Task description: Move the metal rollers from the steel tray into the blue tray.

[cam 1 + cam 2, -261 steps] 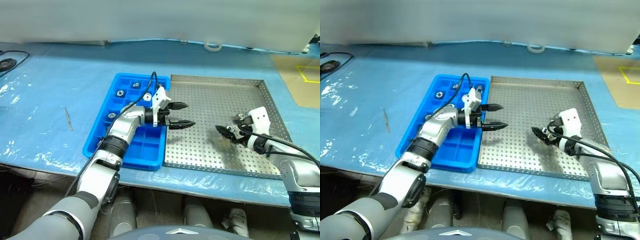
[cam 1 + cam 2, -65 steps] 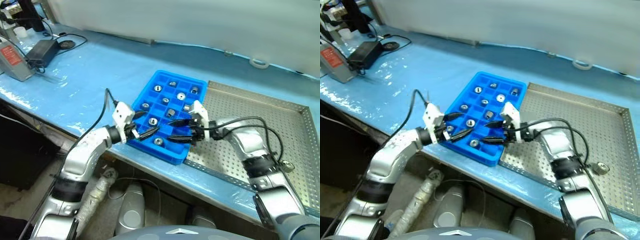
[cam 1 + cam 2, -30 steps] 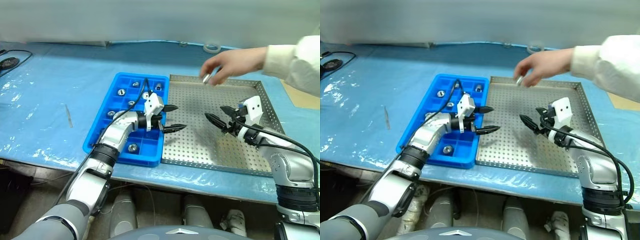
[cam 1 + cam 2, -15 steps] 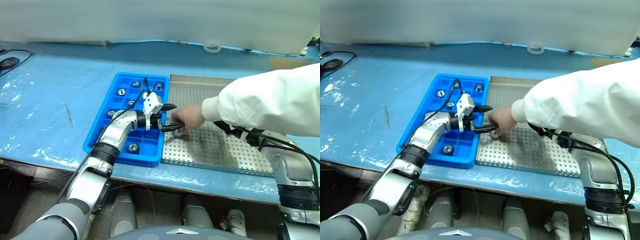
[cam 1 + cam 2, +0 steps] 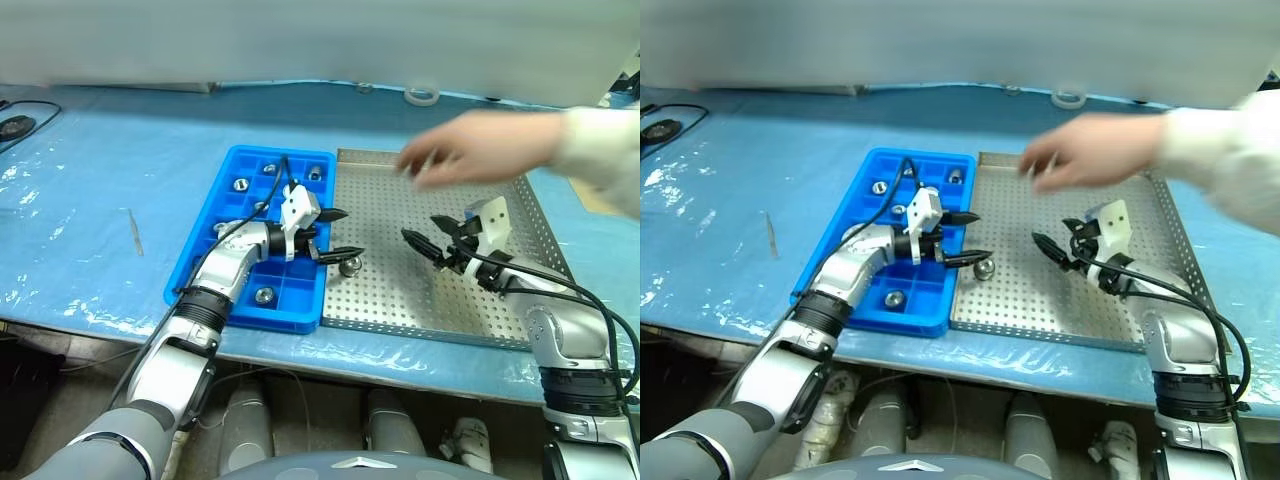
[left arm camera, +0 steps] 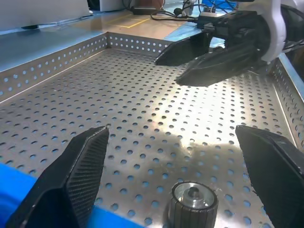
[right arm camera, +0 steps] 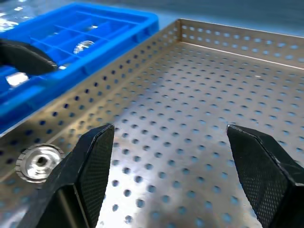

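Observation:
One metal roller (image 5: 350,265) stands on the perforated floor of the steel tray (image 5: 450,310), close to its left rim. My left gripper (image 5: 351,233) hovers open just above and beside it, reaching over from the blue tray (image 5: 197,262); in the left wrist view the roller (image 6: 194,202) sits low between the spread fingers (image 6: 78,171). Several rollers (image 5: 265,295) lie in the blue tray's compartments. Over the middle of the steel tray my right gripper (image 5: 420,230) is open and empty, pointing toward the roller (image 7: 39,161).
A person's hand (image 5: 470,148) in a white sleeve hangs over the steel tray's far part. A roll of tape (image 5: 425,96) lies at the table's back edge. Blue plastic sheeting (image 5: 100,150) covers the table.
The person's hand has pulled back up and to the right from beside my left gripper, and a roller now stands there on the steel tray. My left arm has stayed about where it was; my right arm has moved up and to the left.

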`<action>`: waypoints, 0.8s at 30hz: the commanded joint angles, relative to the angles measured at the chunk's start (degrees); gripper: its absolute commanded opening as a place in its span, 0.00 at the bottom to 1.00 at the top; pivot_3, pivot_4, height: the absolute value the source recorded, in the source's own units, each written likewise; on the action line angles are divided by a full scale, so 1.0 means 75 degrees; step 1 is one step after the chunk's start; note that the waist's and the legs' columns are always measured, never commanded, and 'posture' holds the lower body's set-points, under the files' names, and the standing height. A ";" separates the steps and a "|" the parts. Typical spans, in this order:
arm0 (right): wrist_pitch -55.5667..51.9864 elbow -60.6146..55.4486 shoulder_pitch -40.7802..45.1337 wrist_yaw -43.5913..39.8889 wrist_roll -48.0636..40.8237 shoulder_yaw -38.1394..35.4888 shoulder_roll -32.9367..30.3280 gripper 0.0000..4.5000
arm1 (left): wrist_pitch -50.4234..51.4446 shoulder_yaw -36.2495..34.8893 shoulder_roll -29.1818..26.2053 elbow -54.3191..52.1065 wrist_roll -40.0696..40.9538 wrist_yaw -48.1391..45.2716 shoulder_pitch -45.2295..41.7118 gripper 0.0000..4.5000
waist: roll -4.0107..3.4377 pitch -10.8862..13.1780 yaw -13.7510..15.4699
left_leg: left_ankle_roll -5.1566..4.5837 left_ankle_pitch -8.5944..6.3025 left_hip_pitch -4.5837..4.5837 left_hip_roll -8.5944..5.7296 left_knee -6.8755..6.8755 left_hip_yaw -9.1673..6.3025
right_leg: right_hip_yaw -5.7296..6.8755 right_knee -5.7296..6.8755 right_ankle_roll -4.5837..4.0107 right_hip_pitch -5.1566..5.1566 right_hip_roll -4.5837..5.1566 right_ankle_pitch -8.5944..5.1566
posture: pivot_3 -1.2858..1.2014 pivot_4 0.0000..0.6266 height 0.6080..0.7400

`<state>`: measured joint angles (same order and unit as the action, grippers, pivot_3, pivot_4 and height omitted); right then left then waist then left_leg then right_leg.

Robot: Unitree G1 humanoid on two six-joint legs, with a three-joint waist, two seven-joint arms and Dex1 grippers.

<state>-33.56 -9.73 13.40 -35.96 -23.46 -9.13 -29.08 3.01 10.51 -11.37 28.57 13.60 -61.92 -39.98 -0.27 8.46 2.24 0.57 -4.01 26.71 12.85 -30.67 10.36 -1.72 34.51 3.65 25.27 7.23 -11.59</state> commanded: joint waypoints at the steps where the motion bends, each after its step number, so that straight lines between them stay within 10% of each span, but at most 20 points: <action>1: -0.0061 -0.0241 0.0342 -0.0426 -0.0361 0.0307 0.0071 0.88 | 0.0088 -0.0270 -0.0172 -0.0572 0.0109 0.0162 0.0126 1.00 | 0.0000 0.0000 0.0006 | 0.0000 0.0000 0.0000 0.0000 0.0000 0.0000 | 0.0000 0.0000 -0.0001 0.0000 0.0000 0.0001 | 0.44 0.24 1.00; 21: 0.0721 0.2491 0.1854 -0.2372 0.1578 0.3055 -0.0416 0.88 | 0.1086 -0.0782 -0.1017 -0.3015 0.0212 0.1475 0.1868 1.00 | 0.0002 0.0001 0.0298 | 0.0003 0.0001 0.0000 0.0003 0.0010 -0.0008 | 0.0011 0.0004 -0.0031 0.0000 0.0000 0.0018 | 0.53 0.24 1.00; 24: 0.0914 0.2687 0.1856 -0.2430 0.1790 0.3158 -0.0369 0.74 | 0.1140 -0.0777 -0.1038 -0.3131 0.0225 0.1527 0.1939 1.00 | 0.0003 0.0000 0.0335 | 0.0004 0.0001 -0.0003 0.0004 0.0010 -0.0009 | 0.0012 0.0010 -0.0037 -0.0002 0.0000 0.0022 | 0.55 0.24 1.00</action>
<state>-27.20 9.42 27.47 -53.85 -11.06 13.70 -31.82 11.65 5.62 -18.50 7.58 14.47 -50.80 -25.65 -0.25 8.47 4.76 0.60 -4.00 26.67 12.87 -30.59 10.28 -1.63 34.59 3.48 25.24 7.23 -11.49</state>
